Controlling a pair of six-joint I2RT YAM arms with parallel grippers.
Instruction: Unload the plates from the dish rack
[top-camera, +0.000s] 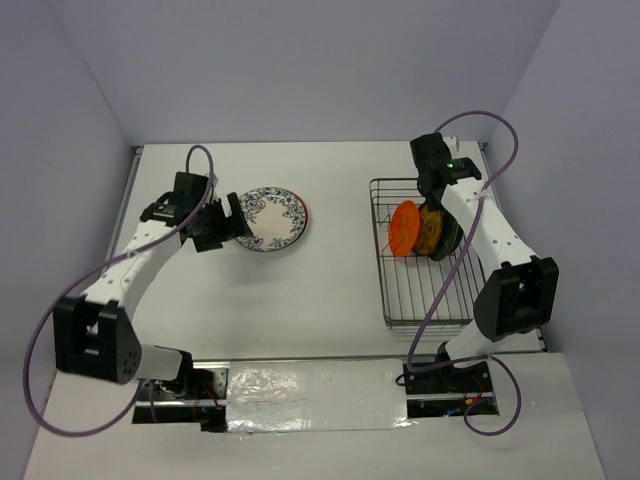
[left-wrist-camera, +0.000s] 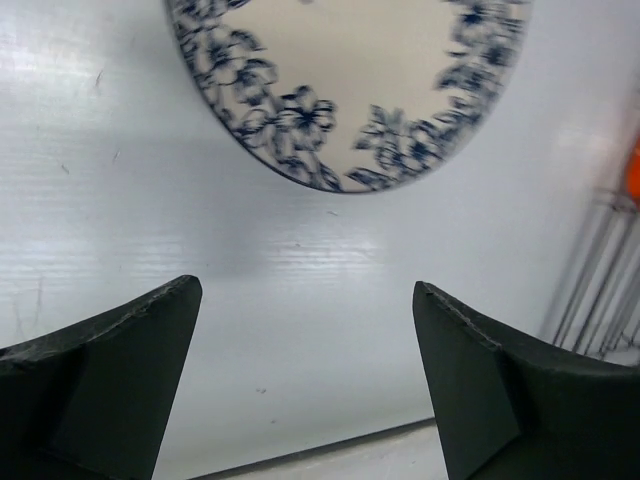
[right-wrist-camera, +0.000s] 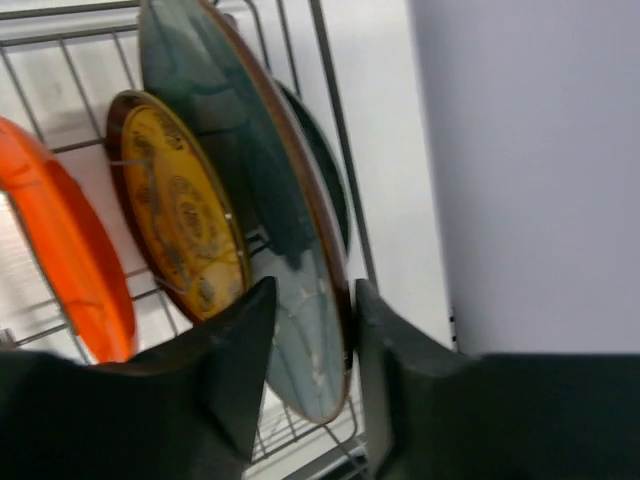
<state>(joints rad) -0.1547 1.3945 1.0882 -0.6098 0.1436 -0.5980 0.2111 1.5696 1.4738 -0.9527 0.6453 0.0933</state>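
Dimly, dark plate (right-wrist-camera: 328, 175) behind teal plate (right-wrist-camera: 255, 190)

The white table (top-camera: 340, 270) fills the middle of the top view, with pale walls on three sides. A plate (top-camera: 272, 219) with a blue floral border lies flat on it, left of centre in the upper half. A grey wire rack (top-camera: 425, 295) stands on it at the right, well apart from the plate. Along the bottom edge a shiny silver strip (top-camera: 310, 385) runs between the two arm bases (top-camera: 445, 380) fixed there.
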